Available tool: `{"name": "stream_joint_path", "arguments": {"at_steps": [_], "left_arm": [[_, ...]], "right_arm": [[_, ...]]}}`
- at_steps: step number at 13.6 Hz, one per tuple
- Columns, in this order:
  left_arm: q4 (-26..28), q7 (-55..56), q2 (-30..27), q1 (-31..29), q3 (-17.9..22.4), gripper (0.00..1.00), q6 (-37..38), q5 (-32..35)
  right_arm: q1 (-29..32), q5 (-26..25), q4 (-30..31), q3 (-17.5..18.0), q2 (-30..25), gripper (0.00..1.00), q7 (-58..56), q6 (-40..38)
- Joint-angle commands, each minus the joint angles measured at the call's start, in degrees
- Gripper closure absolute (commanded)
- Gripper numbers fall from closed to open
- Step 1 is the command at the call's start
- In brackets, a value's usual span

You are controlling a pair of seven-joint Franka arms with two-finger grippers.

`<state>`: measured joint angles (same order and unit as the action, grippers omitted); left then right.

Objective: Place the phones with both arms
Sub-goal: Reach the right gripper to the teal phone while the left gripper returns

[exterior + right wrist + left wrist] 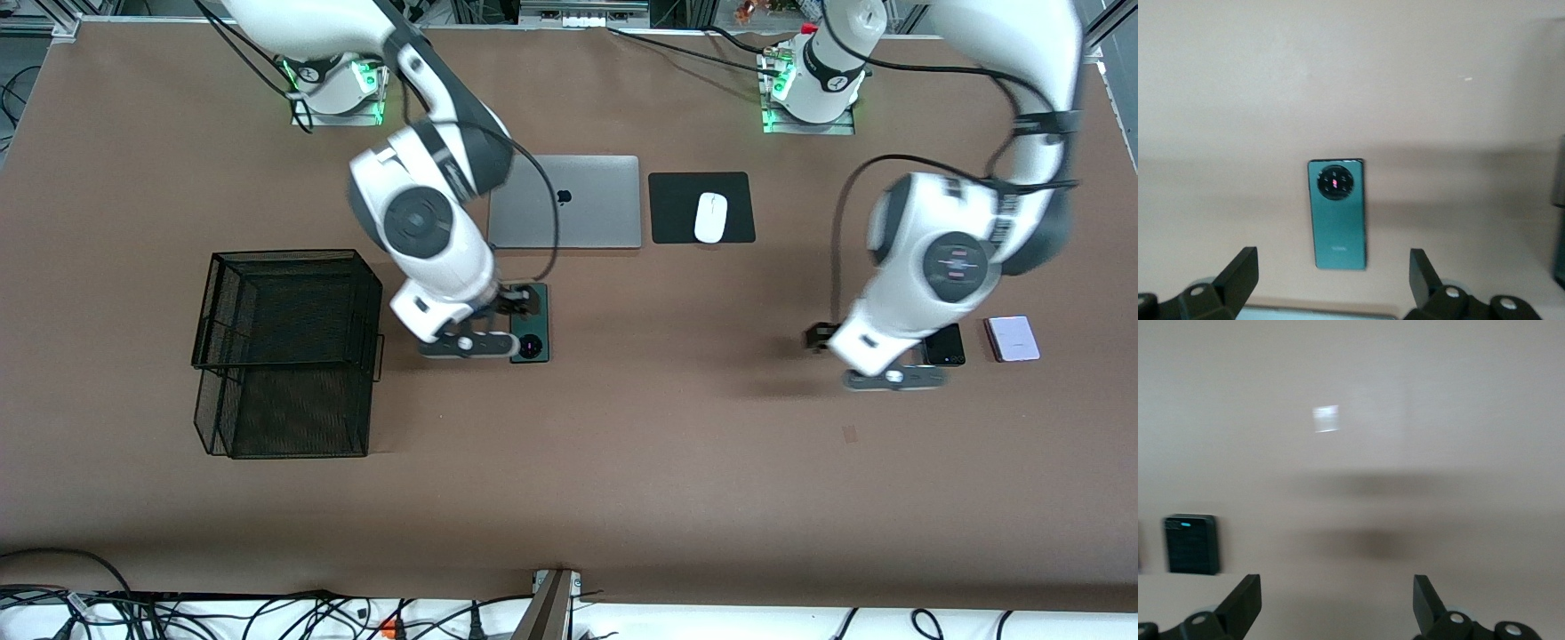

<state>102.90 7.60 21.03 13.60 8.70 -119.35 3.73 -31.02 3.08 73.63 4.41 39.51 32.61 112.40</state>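
**Both grippers wide, phones waiting below**

Right gripper [1331,283] hangs with its jaws spread wide over the green phone [530,324], which lies flat at centre frame in the front view, just nearer the camera than the laptop [565,202]. I'd say it is lining up to straddle the phone's long sides.

Left gripper [1338,607], equally wide and empty, hovers toward the right of the frame over bare table beside the black phone [944,345]; the lilac phone [1012,339] sits just next to that one.

A wire basket [286,351] stands at middle left, probably the drop spot. The table [622,462] is plain brown, with a mouse [710,217] on its black pad and cables trailing along the bottom edge.
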Motion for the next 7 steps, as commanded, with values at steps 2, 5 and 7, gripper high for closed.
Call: {"name": "stream_joint_path", "arguments": {"at_steps": [2,5,7], "left_arm": [[4.15,-8.47,-2.05,-7.08,-1.23,0.00,-2.63,1.19],[8.88,-15.93,-2.40,-13.23,-1.31,0.00,-10.52,1.01],[11.44,-19.71,-2.23,-17.01,-1.31,0.00,-15.01,0.66]], "right_arm": [[-2.90,0.70,1.06,-0.63,4.08,0.00,-0.80,1.59],[-3.00,0.61,7.03,-0.64,4.43,0.00,-3.68,9.38],[-3.08,0.61,11.52,-0.64,4.52,0.00,-6.93,16.50]]}}
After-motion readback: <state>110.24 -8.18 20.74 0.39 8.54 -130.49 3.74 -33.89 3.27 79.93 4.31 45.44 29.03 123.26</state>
